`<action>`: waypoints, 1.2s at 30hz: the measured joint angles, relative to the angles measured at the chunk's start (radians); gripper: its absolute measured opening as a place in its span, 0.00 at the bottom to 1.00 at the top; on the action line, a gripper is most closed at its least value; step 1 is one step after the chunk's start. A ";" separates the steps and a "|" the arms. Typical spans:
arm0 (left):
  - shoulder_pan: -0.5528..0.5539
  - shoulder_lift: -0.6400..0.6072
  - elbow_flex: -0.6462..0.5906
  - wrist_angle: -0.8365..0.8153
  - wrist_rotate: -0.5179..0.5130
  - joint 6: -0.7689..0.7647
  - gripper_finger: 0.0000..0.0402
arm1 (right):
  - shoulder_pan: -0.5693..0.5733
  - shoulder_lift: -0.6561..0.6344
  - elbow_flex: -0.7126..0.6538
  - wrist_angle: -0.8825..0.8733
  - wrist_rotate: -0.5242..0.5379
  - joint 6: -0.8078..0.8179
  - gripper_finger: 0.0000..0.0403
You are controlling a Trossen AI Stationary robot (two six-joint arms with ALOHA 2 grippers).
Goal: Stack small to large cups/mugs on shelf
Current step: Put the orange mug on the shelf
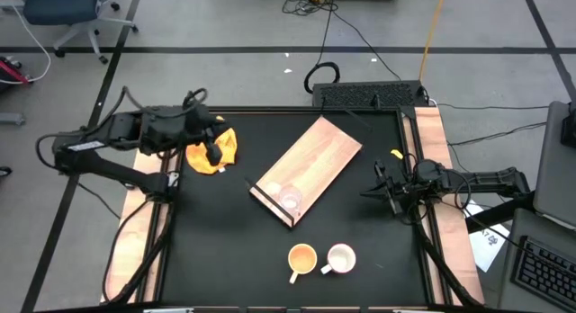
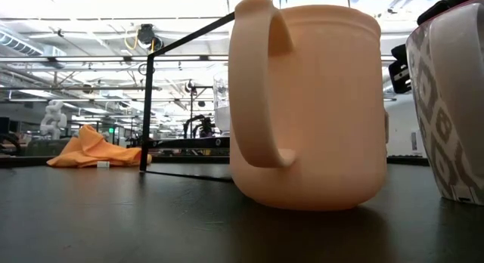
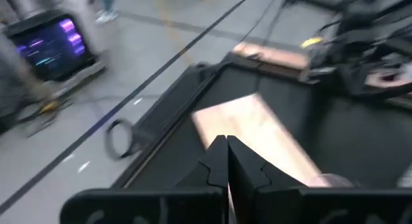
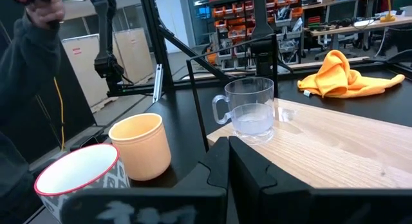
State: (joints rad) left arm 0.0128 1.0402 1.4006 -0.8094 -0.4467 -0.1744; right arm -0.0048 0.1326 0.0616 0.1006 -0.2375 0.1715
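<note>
The light wood shelf board (image 1: 310,165) lies slantwise on the black table, with its dark strip at the near-left end. The tiny clear glass cup (image 1: 290,200) stands upright on the board near that strip; it also shows in the right wrist view (image 4: 251,108). The yellow-orange mug (image 1: 301,258) and the white mug (image 1: 341,258) stand side by side on the table near its front edge. My left gripper (image 1: 213,154) is shut and empty over the yellow cloth (image 1: 219,151) at the far left. My right gripper (image 1: 382,187) is shut and empty at the table's right, right of the board.
The yellow cloth lies crumpled on the table left of the board (image 2: 94,150). A person's dark sleeve (image 4: 26,89) shows beyond the table in the right wrist view. Bare black tabletop (image 1: 216,250) lies between the board and the front left corner.
</note>
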 joint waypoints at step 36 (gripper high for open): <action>-0.028 -0.374 -0.658 0.618 0.437 0.125 0.00 | 0.000 0.000 0.000 -0.003 0.000 0.004 0.00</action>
State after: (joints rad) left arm -0.0154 0.6659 0.7426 -0.1917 -0.0101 -0.0496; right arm -0.0051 0.1322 0.0616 0.0981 -0.2375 0.1753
